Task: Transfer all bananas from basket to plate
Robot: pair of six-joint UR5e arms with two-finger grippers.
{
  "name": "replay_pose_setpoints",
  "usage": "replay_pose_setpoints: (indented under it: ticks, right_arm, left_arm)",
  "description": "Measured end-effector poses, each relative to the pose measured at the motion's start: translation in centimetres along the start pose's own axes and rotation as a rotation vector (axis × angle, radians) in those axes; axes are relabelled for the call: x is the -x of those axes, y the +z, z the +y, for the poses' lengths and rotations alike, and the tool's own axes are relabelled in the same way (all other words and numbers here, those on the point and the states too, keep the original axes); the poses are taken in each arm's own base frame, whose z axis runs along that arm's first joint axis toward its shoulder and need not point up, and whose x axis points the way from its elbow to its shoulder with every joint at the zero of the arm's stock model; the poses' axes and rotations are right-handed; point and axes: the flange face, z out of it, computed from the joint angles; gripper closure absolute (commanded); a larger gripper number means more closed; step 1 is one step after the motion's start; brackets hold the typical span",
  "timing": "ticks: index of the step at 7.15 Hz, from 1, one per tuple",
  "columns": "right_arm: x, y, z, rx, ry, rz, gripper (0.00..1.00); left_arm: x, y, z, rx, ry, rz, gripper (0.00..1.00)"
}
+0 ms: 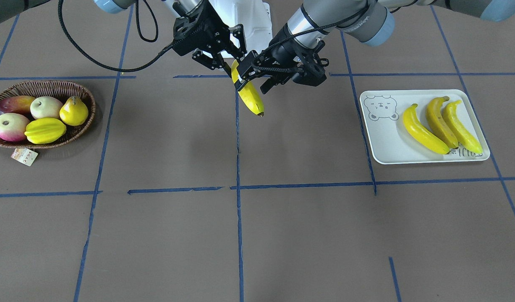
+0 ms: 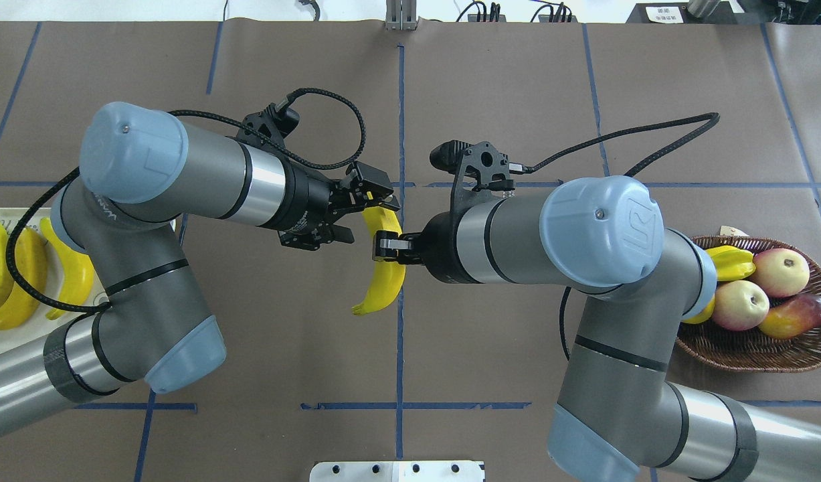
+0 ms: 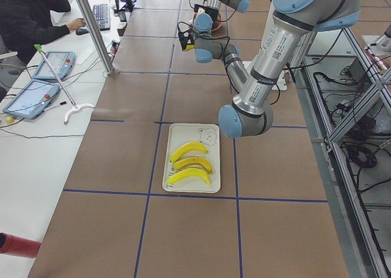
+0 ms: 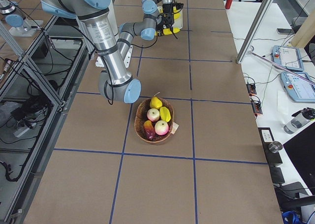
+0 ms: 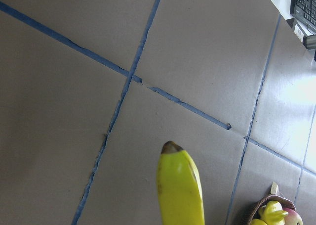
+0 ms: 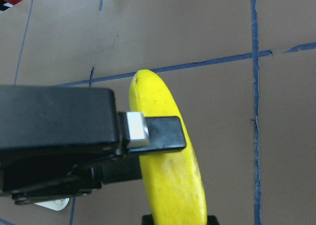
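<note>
**Table** (image 1: 282,235): brown surface divided by blue tape lines.

**Fourth banana** (image 1: 251,98): held in the air over the table's middle, between the basket and the plate. It is held closer to level than upright, with its dark tip lowest.

**Right gripper** (image 6: 170,178): clamped on this banana across its width. One finger (image 6: 163,134) lies flat on the peel; the opposite one shows at the lower edge of the wrist view.

**Left gripper** (image 2: 358,215): around the banana, nearer its dark tip than the right gripper is, jaws spread. One finger overlaps the fruit. The other stands off from it, with a gap visible in the overhead view.

**Plate** (image 1: 383,144): flat on the table on the robot's left side, with a bear face printed at one corner.

**Three bananas** (image 1: 441,121): lying on the plate side by side, roughly parallel and close together.

**Basket** (image 1: 43,84): oval wicker, on the robot's right side. It holds a pear (image 1: 74,111), a starfruit (image 1: 45,130), two apples (image 1: 46,107) and a mango (image 1: 14,104).

**Paper tag** (image 1: 24,156): on the table just beside the basket.
</note>
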Motion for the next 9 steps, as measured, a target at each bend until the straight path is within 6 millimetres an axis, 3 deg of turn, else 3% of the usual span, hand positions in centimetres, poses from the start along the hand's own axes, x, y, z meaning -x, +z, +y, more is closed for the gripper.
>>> replay_pose_setpoints:
  ticks: [1,6,7,9]
  right_arm:
    - [0.0,0.0,0.0,0.001,-0.001,-0.001,0.01]
    - [0.3,-1.6,0.6,0.006,-0.007,-0.027,0.00]
    - [0.2,-2.4,0.5,0.002,-0.008,-0.035,0.00]
    - [-1.3,-4.6,0.7,-0.003,-0.004,-0.022,0.00]
  left_arm:
    - [-0.2,0.0,0.1,0.002,0.001,0.006,0.98]
    - [-0.2,-0.3,-0.2,-0.003,-0.015,0.010,1.00]
    - [0.9,-0.3,-1.0,-0.017,-0.027,-0.019,1.00]
    - [7.1,-1.5,-5.8,-0.102,-0.027,-0.173,1.00]
